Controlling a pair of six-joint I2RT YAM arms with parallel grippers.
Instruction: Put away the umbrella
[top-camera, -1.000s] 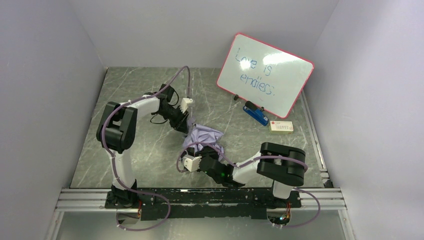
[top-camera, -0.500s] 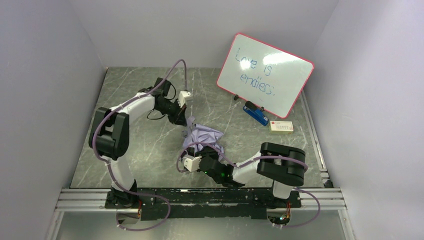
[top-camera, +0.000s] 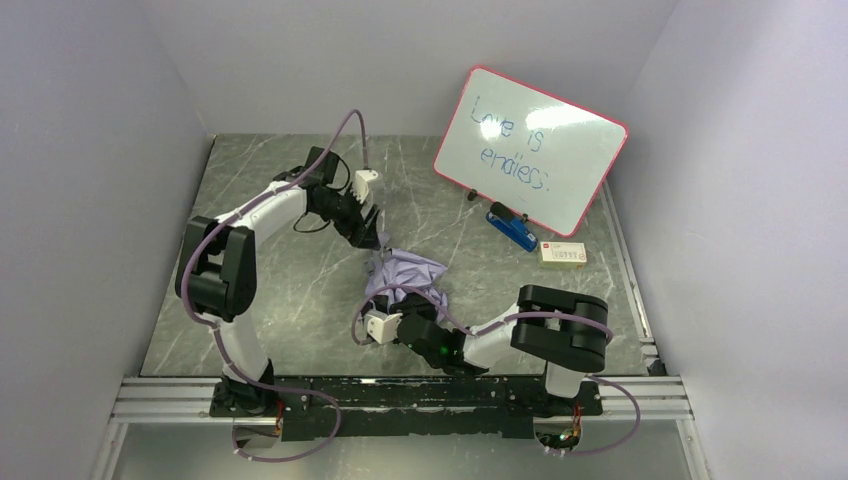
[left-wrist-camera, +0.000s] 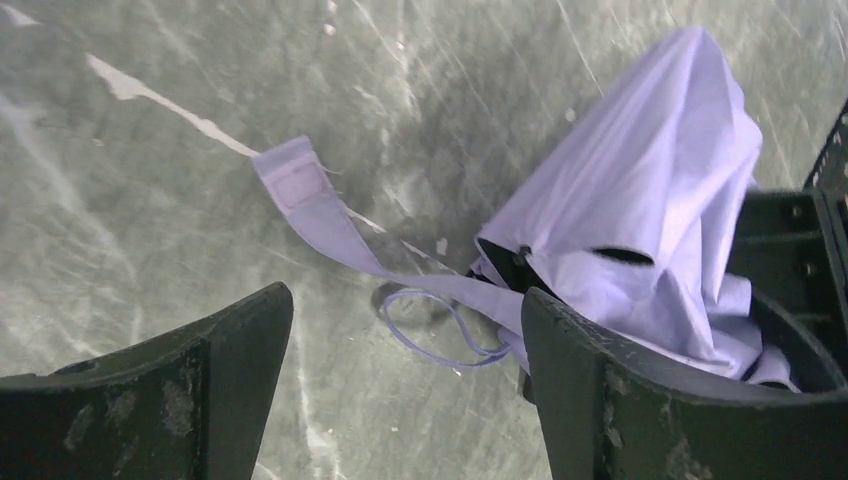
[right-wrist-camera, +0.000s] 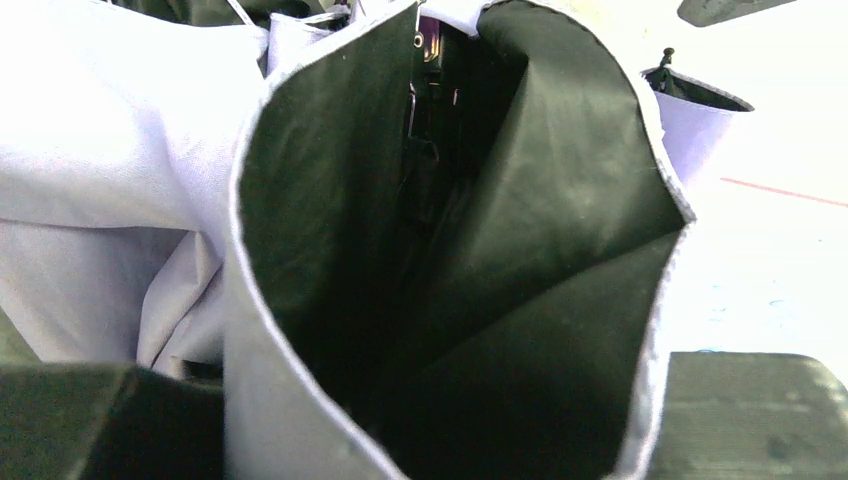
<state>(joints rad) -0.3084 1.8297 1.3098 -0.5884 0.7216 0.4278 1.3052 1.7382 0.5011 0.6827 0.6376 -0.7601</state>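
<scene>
The umbrella (top-camera: 408, 272) is a crumpled bundle of pale lavender fabric lying mid-table. My right gripper (top-camera: 402, 314) is at its near end and is shut on it. In the right wrist view the umbrella's folds (right-wrist-camera: 120, 150) and dark lining (right-wrist-camera: 470, 260) fill the gap between my right gripper's (right-wrist-camera: 420, 400) fingers. My left gripper (top-camera: 367, 237) hangs just beyond the bundle's far-left edge, open and empty. In the left wrist view a closure strap (left-wrist-camera: 305, 195) and a thin cord loop (left-wrist-camera: 445, 330) lie on the table ahead of my left gripper (left-wrist-camera: 403, 300), with the umbrella (left-wrist-camera: 650, 190) to the right.
A red-framed whiteboard (top-camera: 530, 150) leans at the back right. A blue object (top-camera: 512, 228) lies below it and a small white box (top-camera: 562, 253) sits beside that. Grey walls close in the marbled table (top-camera: 280, 310) on three sides.
My left gripper was shut at the umbrella's far edge. It has drawn back a little toward the far left and opened. The strap now lies loose. The right arm has not moved.
</scene>
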